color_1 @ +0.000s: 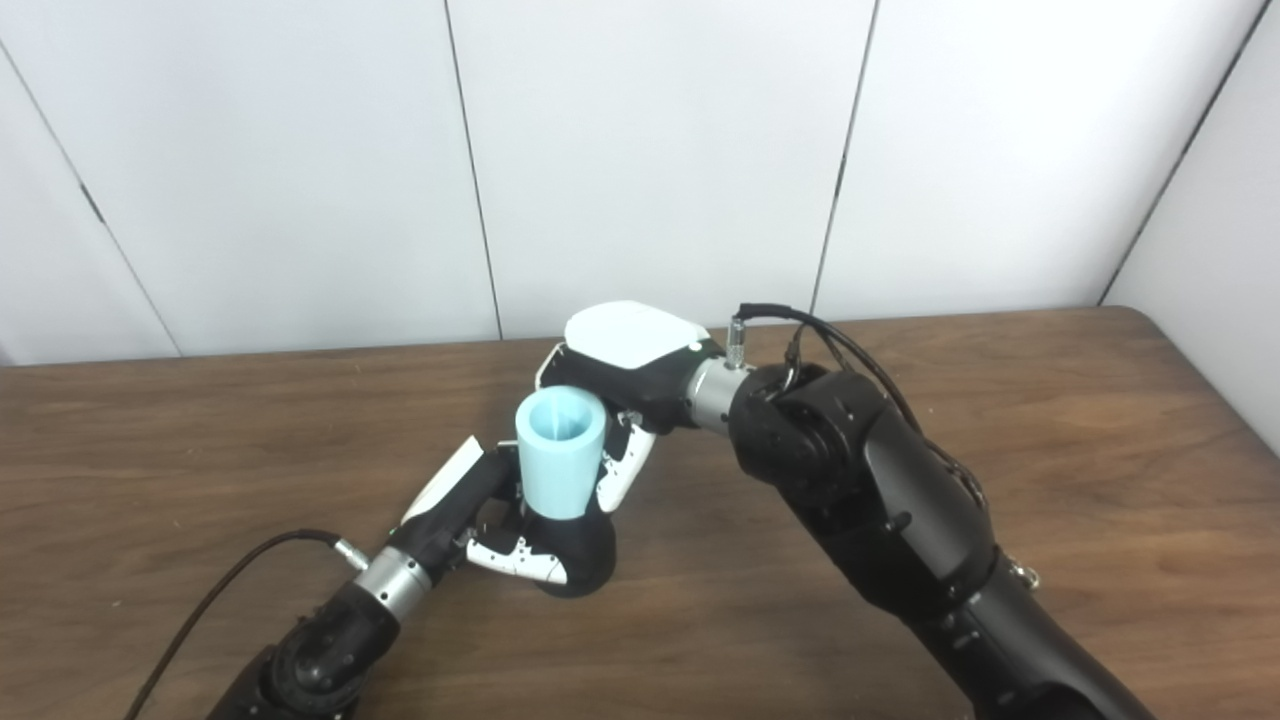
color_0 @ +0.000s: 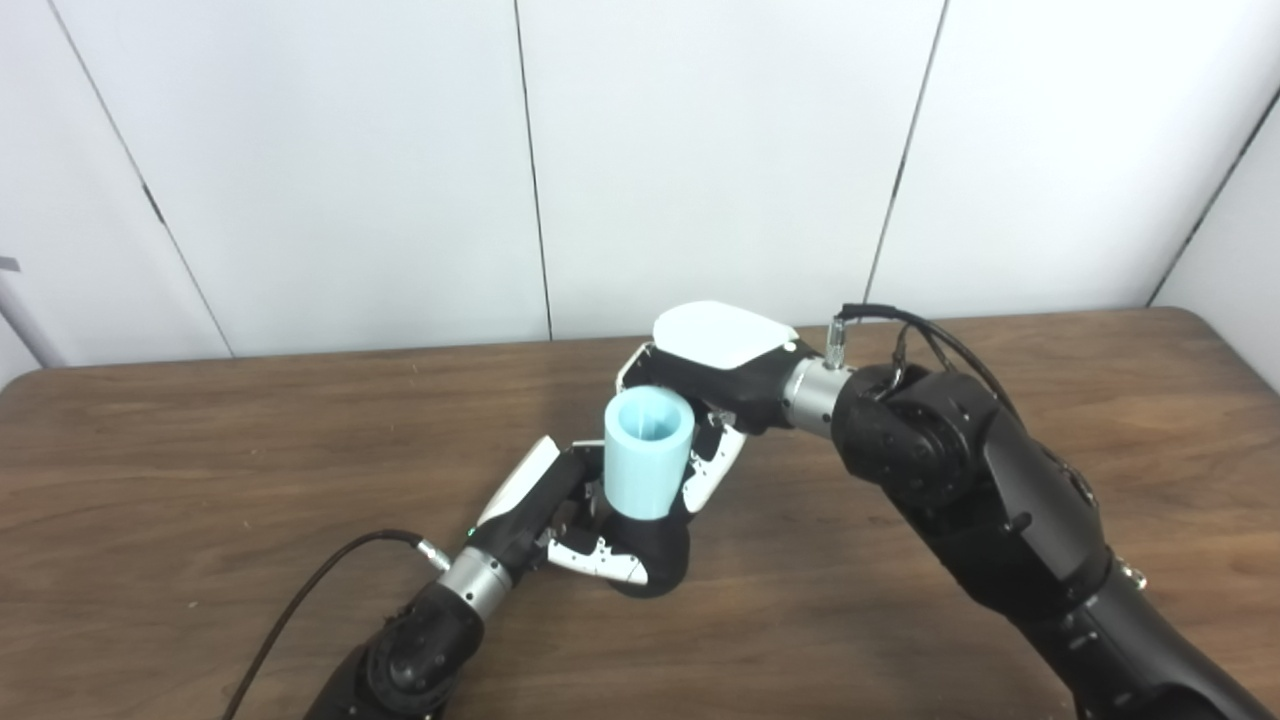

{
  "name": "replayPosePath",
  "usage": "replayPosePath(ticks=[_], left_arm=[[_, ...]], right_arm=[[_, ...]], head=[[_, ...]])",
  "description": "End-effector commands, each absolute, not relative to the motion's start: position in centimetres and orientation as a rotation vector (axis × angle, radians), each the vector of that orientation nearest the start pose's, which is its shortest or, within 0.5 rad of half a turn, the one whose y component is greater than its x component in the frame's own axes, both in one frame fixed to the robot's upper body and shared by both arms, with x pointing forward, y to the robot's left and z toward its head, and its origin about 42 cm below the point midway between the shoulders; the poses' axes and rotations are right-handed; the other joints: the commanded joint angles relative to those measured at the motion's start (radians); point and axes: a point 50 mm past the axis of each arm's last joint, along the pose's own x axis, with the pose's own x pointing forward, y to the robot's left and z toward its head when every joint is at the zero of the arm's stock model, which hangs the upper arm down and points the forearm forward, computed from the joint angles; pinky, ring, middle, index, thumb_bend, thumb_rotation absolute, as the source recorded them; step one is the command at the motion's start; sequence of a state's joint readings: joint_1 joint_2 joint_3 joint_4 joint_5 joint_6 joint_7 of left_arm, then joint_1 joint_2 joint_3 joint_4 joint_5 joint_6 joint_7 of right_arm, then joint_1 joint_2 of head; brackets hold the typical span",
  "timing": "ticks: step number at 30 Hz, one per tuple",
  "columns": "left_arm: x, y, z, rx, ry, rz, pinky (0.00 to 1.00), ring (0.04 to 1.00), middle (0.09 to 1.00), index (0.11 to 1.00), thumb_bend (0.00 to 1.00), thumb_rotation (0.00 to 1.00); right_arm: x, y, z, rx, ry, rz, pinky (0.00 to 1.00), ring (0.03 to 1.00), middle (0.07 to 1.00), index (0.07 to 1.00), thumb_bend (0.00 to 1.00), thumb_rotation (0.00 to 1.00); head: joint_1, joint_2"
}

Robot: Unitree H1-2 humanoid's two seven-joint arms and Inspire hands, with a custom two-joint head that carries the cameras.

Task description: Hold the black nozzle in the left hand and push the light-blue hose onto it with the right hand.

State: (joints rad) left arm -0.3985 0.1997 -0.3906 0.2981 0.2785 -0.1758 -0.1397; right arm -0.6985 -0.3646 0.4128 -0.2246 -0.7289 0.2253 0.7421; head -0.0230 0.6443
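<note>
wood-grain table [color_0: 200,450], left hand [color_0: 560,520] gripping matte black nozzle [color_0: 660,565], right hand [color_0: 715,385] seemingly clasping smooth tapered light-blue hose [color_0: 645,450]

A: Where is there room to pass?
B: The table [color_0: 200,450] lies bare to the left, right and front.
A: And what blocks the middle?
B: Both hands, left [color_0: 560,510] and right [color_0: 715,375], crowd around the hose [color_0: 648,455] and nozzle [color_0: 655,560], with the wall [color_0: 700,150] just behind.
</note>
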Motion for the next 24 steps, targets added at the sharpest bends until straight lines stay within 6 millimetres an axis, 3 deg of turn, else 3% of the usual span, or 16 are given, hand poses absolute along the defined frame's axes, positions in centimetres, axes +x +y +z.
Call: replayPosePath(ticks=[1, 15, 19, 20, 21, 22, 24], left_arm=[[36.3, 16.1, 8.7, 0.675, -0.039, -0.669, 0.14, 0.214, 0.311, 0.494, 0.52, 0.08], [36.4, 16.0, 8.7, 0.675, -0.045, -0.672, 0.14, 0.211, 0.306, 0.494, 0.52, 0.08], [36.4, 16.0, 8.6, 0.673, -0.044, -0.673, 0.14, 0.214, 0.313, 0.494, 0.52, 0.08], [36.4, 16.0, 8.6, 0.673, -0.044, -0.674, 0.14, 0.216, 0.314, 0.494, 0.52, 0.08], [36.4, 16.0, 8.6, 0.673, -0.045, -0.674, 0.15, 0.216, 0.314, 0.494, 0.52, 0.08], [36.4, 16.0, 8.6, 0.674, -0.046, -0.674, 0.15, 0.217, 0.314, 0.494, 0.52, 0.08], [36.4, 16.0, 8.6, 0.674, -0.047, -0.675, 0.15, 0.215, 0.312, 0.494, 0.52, 0.08]], right_arm=[[40.0, -14.2, 33.4, -1.368, -0.393, 0.657, 0.09, 0.176, 0.47, 0.482, 0.53, 0.0], [39.7, -14.0, 34.3, -1.388, -0.412, 0.655, 0.09, 0.179, 0.47, 0.482, 0.53, 0.0], [39.2, -14.1, 34.8, -1.38, -0.424, 0.653, 0.19, 0.294, 0.476, 0.49, 0.53, 0.0], [39.1, -14.2, 34.9, -1.377, -0.429, 0.65, 0.24, 0.342, 0.479, 0.583, 0.55, 0.0], [39.0, -14.2, 34.9, -1.373, -0.436, 0.646, 0.28, 0.384, 0.509, 0.634, 0.7, 0.12], [38.8, -14.2, 35.0, -1.371, -0.446, 0.639, 0.32, 0.428, 0.542, 0.667, 0.81, 0.22], [38.6, -14.3, 35.0, -1.369, -0.474, 0.623, 0.4, 0.502, 0.6, 0.696, 0.9, 0.31]], head=[[-0.001, 0.001], [0.0, -0.002], [0.0, -0.002], [0.0, -0.002], [0.0, -0.003], [0.0, -0.003], [-0.001, -0.004]])
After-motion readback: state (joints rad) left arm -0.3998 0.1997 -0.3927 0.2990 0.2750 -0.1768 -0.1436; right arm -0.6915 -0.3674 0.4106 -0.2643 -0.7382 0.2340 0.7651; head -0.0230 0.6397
